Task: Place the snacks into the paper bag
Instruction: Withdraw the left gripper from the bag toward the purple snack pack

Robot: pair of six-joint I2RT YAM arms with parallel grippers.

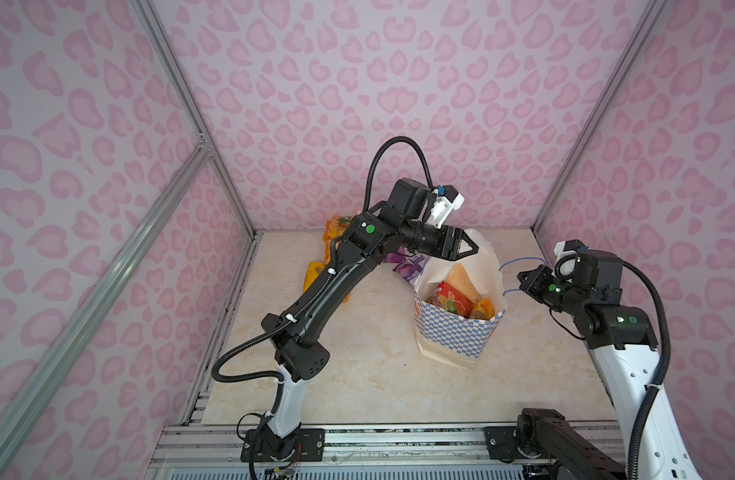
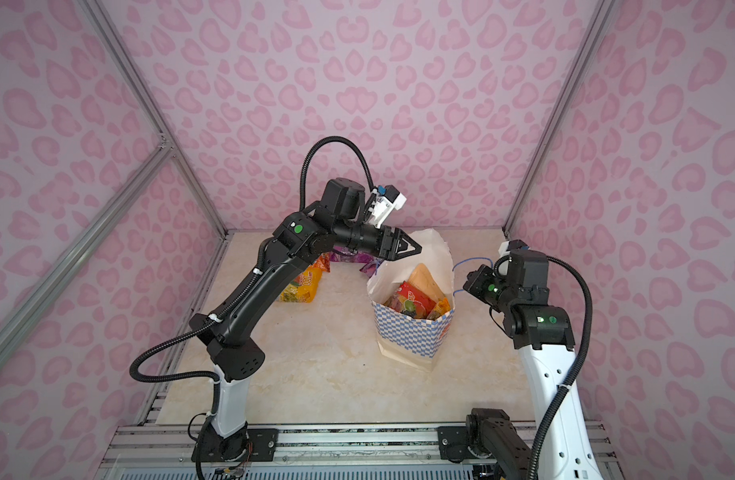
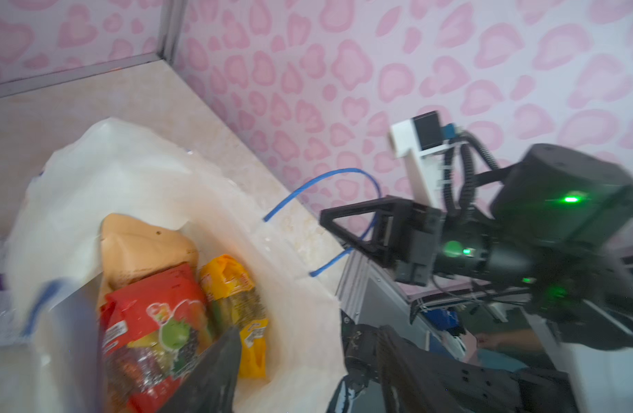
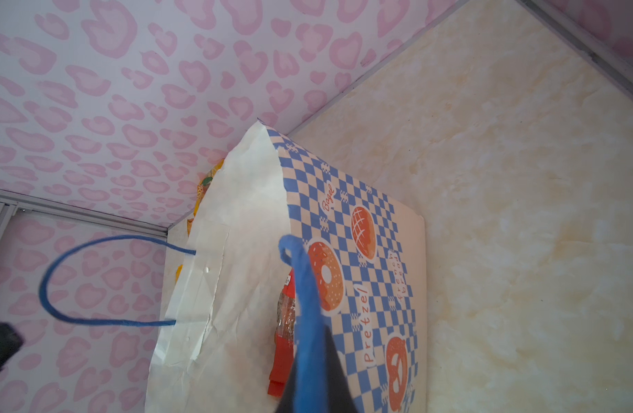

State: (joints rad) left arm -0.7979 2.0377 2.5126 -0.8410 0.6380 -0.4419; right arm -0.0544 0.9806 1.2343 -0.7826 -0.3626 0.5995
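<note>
Blurred fingers [image 3: 207, 379] of the left gripper [image 3: 154, 336] are seen closest in the left wrist view. They are held apart with nothing between them, above the open mouth of the paper bag [image 3: 129, 161]. Three snacks [image 3: 172, 286] are counted inside its crumpled white lining: one smooth, flat tan pouch [image 3: 143, 239], one glossy red packet [image 3: 154, 314] printed with fruit, and one creased yellow-orange packet [image 3: 232, 286]. Beyond the rim, the right gripper [image 3: 325, 219], made of black triangular frames, is shown closed on a thin blue cord handle [image 3: 329, 173].

In the right wrist view that cord handle [image 4: 304, 304] is pinched between dark fingertips [image 4: 334, 379], while a second cord handle [image 4: 46, 286] is seen arching free from the white paper. The bag's [image 4: 343, 200] stiff outer wall is printed in small blue-and-white checks, and three orange pastry pictures are counted on it. A cream, marbled table [image 4: 522, 214] is seen beneath.

In both top views the bag [image 1: 453, 332] [image 2: 407, 332] is stood upright on the table [image 1: 357, 374], right of the middle, between the two grippers. The left gripper [image 1: 471, 249] [image 2: 413, 248] is hung over its far rim, and the right gripper [image 1: 521, 282] [image 2: 467, 284] is placed just beside its right wall. Five more packets are counted on the table behind the left arm [image 1: 316, 299], each partly hidden: three yellow-orange packets [image 1: 314, 276] and two purple packets [image 1: 411, 268]. A ribbed aluminium rail [image 1: 399, 440] is seen along the near edge.
</note>
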